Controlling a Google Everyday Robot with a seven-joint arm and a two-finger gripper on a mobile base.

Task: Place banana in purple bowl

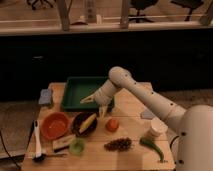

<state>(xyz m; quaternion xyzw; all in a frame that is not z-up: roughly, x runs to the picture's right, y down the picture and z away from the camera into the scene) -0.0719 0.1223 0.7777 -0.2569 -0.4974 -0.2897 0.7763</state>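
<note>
The banana (88, 122), small and pale yellow, lies tilted inside the purple bowl (77, 127), a dark round bowl near the table's front left. My gripper (93, 107) hangs just above and behind the bowl, over the front edge of the green tray. Its fingers are spread apart and hold nothing. One finger (86, 100) points left, the other (102, 112) points down toward the bowl. The white arm reaches in from the right.
An orange bowl (55, 125) stands left of the purple bowl. A green tray (82, 90) is behind it. An orange fruit (112, 124), a green cup (76, 146), a dark cluster (118, 144), a green pepper (152, 146), a white container (157, 128) and a blue sponge (46, 96) also sit on the table.
</note>
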